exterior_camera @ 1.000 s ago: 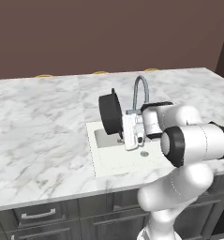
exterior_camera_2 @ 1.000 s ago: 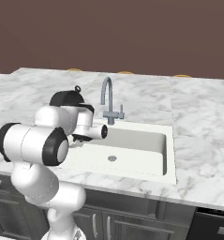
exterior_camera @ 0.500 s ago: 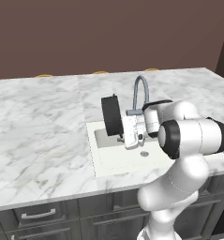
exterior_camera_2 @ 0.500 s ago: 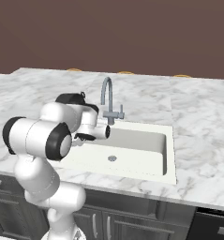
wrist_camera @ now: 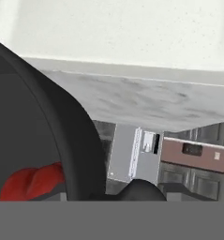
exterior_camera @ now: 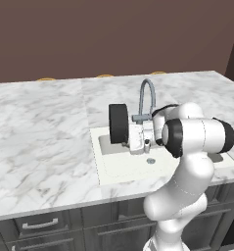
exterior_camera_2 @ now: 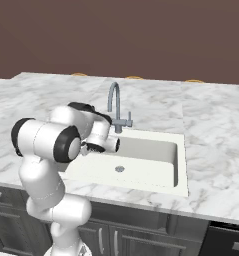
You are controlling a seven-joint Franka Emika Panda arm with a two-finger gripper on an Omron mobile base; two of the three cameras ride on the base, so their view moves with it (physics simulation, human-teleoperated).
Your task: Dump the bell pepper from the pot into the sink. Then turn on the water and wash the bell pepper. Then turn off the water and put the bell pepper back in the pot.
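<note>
Above the left end of the wide white rectangular sink (exterior_camera: 123,169), you had the squat round black cooking pot (exterior_camera: 118,123) tipped fully onto its side, so it showed edge-on in the left base view with its round axis lying level rather than upright. Your two-finger gripper (exterior_camera: 136,138) sat just to the right of the pot in that view, closed on the pot's rim. One dark fingertip (wrist_camera: 141,190) showed just outside the curved black wall in the hand view.

Inside that wall, the small red bell pepper (wrist_camera: 33,181) was lodged against the dark grey interior, close to your fingers and not yet out of the pot. That was the relation the dump turned on: the pepper lay on the inner side of the rim you held, and the white basin lay beyond the rim's far edge. Judging by that, the mouth needed to drop further toward the basin floor for the pepper to roll past the lip.

Behind the pot stood the curved grey metal faucet (exterior_camera: 146,100), close to your wrist, so any further tilt had little room on that side.
</note>
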